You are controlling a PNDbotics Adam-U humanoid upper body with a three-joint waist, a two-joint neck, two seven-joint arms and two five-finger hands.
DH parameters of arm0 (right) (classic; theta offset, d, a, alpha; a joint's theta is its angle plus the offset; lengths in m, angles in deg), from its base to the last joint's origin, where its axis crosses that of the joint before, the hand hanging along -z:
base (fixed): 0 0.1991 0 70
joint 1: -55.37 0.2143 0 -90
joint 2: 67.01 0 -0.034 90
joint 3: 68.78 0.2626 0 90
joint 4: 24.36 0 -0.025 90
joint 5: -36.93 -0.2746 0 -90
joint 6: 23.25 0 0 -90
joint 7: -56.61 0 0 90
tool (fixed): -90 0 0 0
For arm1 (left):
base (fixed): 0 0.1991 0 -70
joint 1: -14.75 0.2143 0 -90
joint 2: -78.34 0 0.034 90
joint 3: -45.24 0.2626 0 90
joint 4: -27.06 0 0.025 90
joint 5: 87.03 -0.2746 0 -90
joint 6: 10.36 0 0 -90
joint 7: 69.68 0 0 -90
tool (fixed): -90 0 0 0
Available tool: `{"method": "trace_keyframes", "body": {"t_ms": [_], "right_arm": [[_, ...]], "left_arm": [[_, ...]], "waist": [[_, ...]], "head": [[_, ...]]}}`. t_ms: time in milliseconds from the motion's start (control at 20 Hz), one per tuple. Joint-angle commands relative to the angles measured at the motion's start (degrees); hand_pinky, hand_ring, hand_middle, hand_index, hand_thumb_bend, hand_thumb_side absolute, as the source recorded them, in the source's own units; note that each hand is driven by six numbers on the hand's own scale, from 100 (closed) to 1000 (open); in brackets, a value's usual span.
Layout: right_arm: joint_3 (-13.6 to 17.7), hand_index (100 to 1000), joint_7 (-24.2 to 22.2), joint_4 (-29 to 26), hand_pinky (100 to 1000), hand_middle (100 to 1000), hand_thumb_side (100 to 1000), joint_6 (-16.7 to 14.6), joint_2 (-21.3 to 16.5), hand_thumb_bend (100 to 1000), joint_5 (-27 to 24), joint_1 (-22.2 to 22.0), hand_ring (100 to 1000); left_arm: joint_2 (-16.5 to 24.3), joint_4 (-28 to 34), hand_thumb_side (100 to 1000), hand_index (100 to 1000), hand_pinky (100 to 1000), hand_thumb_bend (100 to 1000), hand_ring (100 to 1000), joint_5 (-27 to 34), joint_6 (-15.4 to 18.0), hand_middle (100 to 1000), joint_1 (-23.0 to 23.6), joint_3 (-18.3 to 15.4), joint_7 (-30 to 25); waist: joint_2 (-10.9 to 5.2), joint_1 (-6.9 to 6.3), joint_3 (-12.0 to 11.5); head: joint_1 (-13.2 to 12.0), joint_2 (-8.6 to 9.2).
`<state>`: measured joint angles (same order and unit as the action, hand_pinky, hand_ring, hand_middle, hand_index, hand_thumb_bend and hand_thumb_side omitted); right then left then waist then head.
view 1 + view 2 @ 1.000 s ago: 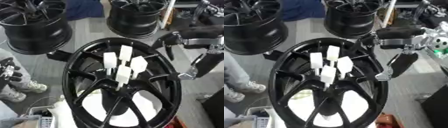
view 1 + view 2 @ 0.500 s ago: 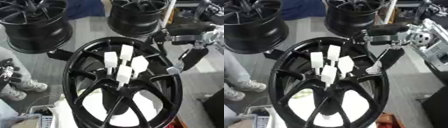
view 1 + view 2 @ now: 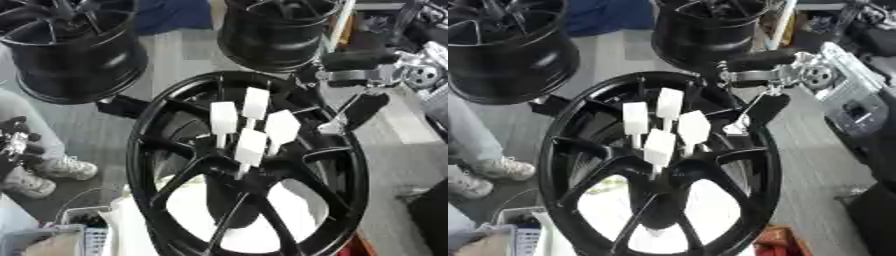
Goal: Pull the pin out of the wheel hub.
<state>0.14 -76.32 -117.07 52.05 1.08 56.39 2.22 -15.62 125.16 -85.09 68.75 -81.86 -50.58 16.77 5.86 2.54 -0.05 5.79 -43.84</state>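
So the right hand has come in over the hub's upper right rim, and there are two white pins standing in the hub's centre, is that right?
Not quite: four white pins stand in the wheel hub centre, not two, as the left eye view shows. The right hand is indeed over the upper right rim.

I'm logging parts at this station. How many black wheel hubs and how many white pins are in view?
Black wheel hubs: 3, the near hub, the far left hub and the far middle hub.
White pins: 4, standing in the near hub, at and.
Total: 7
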Motion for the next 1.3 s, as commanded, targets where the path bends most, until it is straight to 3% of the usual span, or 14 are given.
{"method": "trace_keyframes", "body": {"t_ms": [50, 1300], "right_arm": [[0.4, 879, -0.1, 1.5, 572, 795, 307, -0.8, -0.2, 250, 1.3, 1.3, 424], [-1.8, 838, -2.8, 7.0, 531, 753, 334, -2.9, 4.5, 267, 3.7, 2.4, 393]], "left_arm": [[0.5, 1.1, 548, 871, 566, 100, 567, 0.1, 0.1, 590, -0.8, 0.1, -0.2], [0.0, 1.0, 549, 871, 567, 100, 567, 0.1, 0.0, 590, -0.7, 0.3, -0.5]], "waist": [[-0.48, -0.23, -0.1], [-0.23, -0.40, -0.4]], "head": [[0.3, -0.28], [1.0, -0.28]]}}
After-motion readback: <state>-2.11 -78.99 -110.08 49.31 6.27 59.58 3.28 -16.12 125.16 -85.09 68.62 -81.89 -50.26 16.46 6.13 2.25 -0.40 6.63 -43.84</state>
